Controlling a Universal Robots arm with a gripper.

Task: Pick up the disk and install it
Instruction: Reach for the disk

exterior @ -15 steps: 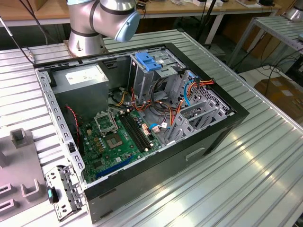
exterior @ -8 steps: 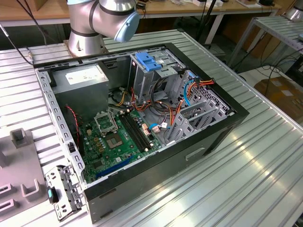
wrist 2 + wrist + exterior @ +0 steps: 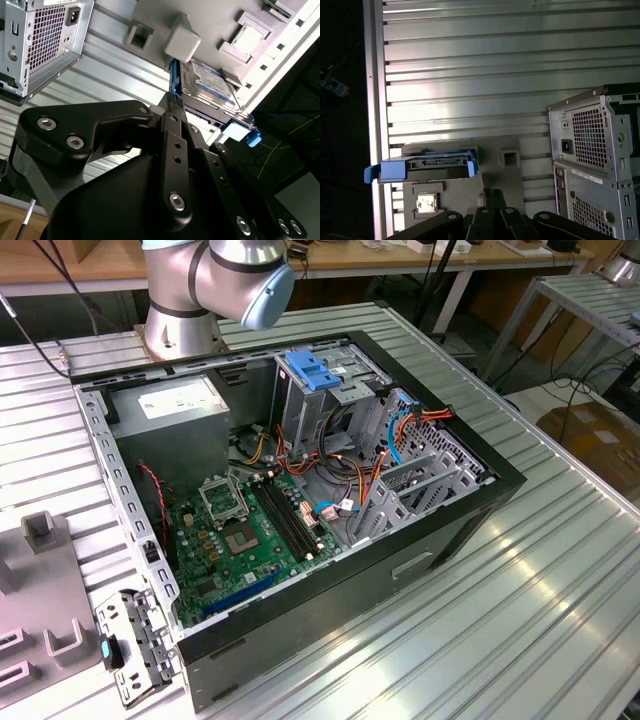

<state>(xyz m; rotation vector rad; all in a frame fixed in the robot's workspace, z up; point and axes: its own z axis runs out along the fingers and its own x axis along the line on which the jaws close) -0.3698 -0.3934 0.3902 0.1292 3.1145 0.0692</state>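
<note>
The ribbed metal table (image 3: 520,620) is taken in first, with the open computer case (image 3: 330,610) laid on its side on it and the arm (image 3: 215,280) rising behind. A grey plate (image 3: 30,590) is spotted at the exterior view's left, just beside the case. Over to the wrist views, and there it is: the disk (image 3: 210,82) is found resting on that grey plate, plug end up, wrapped in its blue carrier (image 3: 387,171), outside the case and not yet installed. Its plug end is turned toward the first wrist view, so the long axis is judged to run away from the pincer (image 3: 172,100), roughly along the line of its reach. The pincer is set off to the side of the disk that faces the back of the case, lined up with the carrier's blue rail on that side and very close to it. Nothing looks lifted: the disk is judged to stand on the plate. The pincer, with its own black links (image 3: 125,165), is shut; whether the rail is touched cannot be told. The disk's far end is cut short by the angle, and the cage under the blue latch (image 3: 315,370) is half buried in cables (image 3: 350,475).
</note>
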